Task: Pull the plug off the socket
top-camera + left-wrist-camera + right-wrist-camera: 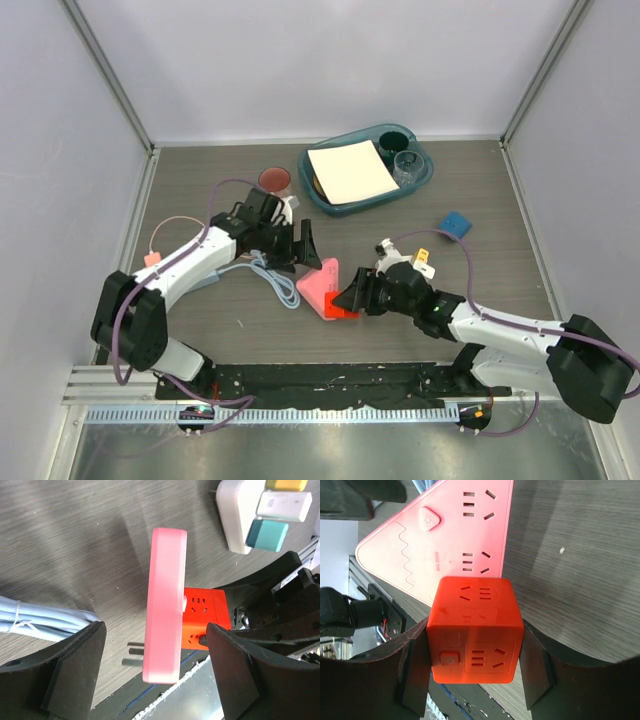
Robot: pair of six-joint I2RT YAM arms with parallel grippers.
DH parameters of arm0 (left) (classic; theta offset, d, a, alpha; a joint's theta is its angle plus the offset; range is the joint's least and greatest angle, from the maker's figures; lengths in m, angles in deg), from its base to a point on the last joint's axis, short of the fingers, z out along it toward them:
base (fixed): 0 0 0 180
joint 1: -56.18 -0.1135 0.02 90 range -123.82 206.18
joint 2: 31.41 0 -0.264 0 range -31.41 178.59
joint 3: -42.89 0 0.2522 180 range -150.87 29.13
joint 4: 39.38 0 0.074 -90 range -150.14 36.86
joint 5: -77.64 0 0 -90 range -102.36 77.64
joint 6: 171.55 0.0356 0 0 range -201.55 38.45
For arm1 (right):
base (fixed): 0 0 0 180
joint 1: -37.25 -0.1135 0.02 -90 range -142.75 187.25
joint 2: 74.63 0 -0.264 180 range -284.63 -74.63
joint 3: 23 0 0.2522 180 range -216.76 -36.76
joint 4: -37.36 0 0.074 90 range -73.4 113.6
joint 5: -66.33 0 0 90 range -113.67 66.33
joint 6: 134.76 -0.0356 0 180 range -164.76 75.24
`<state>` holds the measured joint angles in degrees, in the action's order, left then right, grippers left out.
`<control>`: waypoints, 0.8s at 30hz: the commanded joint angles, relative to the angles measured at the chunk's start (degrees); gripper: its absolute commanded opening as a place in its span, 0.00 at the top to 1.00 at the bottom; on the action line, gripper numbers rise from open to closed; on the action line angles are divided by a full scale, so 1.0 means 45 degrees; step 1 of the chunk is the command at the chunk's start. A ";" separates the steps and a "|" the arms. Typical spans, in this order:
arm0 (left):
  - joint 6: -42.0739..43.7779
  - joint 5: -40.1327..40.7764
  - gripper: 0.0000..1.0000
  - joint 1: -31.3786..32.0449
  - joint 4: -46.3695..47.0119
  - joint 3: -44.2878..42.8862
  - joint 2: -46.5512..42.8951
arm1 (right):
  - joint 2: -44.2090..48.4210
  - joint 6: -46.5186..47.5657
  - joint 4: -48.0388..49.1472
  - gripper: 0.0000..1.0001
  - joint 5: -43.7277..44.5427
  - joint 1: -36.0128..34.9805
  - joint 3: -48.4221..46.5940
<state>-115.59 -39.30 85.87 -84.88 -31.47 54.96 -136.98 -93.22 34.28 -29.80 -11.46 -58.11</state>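
Hidden: my left arm is covering most of the socket (216, 280), and I cannot tell whether the plug (152, 258) is touching it.
Plug: showing small and pink near the left edge of the table (480, 290), its thin pink cord (178, 219) looping away.
Left gripper (155, 635): fingers standing apart, flanking the pink triangle (165, 605) and not touching it.
Right gripper (475, 635): clamping the red cube (480, 600).

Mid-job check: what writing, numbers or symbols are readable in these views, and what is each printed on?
"MAX 2500W": small print on the pink triangular board, beside its wavy line; the digits are tiny, so not certain.
Power symbol: on the round-cornered button of that board.
Power symbol: on the red cube, on its lower side button.
Nothing else is readable; the top and left wrist views show no legible text.
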 commanded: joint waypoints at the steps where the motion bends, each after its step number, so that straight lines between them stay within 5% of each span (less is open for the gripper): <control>1: 0.0182 0.1586 0.14 -0.0075 0.0082 -0.0303 -0.1728 | 0.0749 -0.0555 0.0303 0.99 0.1166 -0.0074 -0.0999; 11: -0.0267 0.3349 0.16 -0.0056 0.0882 0.0536 -0.3743 | 0.0184 -0.2138 0.0613 0.99 0.3333 -0.0074 -0.2268; 24: -0.0384 0.2685 0.25 -0.0055 0.1196 0.0615 -0.3216 | -0.1887 -0.3858 0.4541 0.99 0.2689 -0.0211 -0.3011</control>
<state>-117.19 -26.47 85.78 -82.20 -28.70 40.14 -145.98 -106.77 42.23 -18.96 -11.63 -69.10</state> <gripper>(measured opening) 0.756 0.644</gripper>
